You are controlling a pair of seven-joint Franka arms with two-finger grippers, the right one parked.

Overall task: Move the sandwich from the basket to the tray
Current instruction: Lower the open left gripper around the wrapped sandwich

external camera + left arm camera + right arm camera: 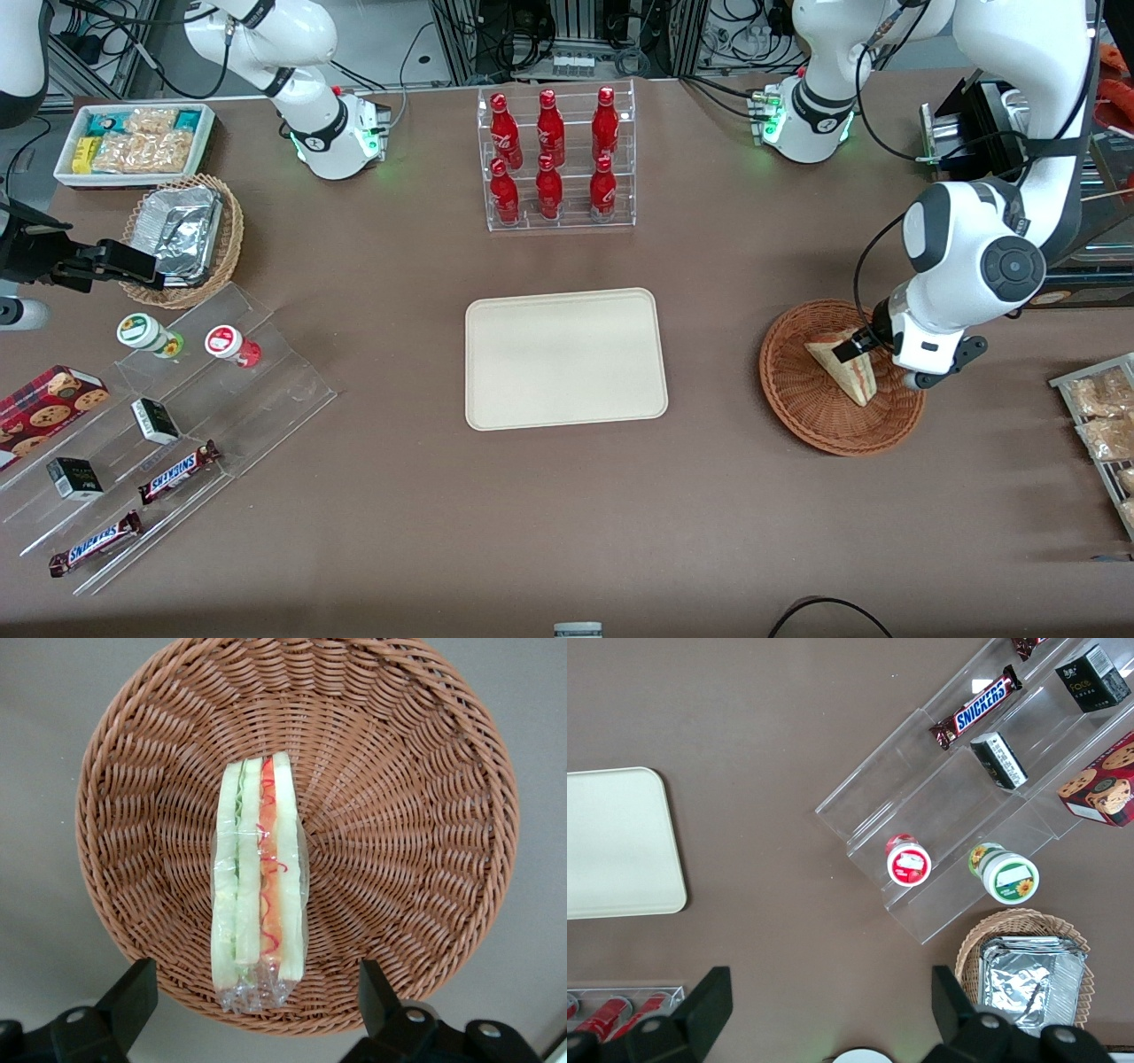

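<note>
The sandwich (842,365) is a pale wedge in clear film lying in the round reddish-brown basket (797,399), toward the working arm's end of the table. In the left wrist view the sandwich (259,873) shows red and green layers, in the basket (416,815). My left gripper (855,344) hovers over the basket, just above the sandwich. It is open and empty (257,997), with its fingers (133,992) spread wide on either side of the sandwich's wrapped end. The cream-beige tray (565,358) lies bare at the table's middle; its corner shows in the right wrist view (620,842).
A clear rack of red bottles (556,159) stands farther from the camera than the tray. Toward the parked arm's end are a tan basket with a foil container (182,235), a white snack box (133,142) and acrylic steps with snacks (177,416). A tray of snack packets (1103,425) is beside the basket.
</note>
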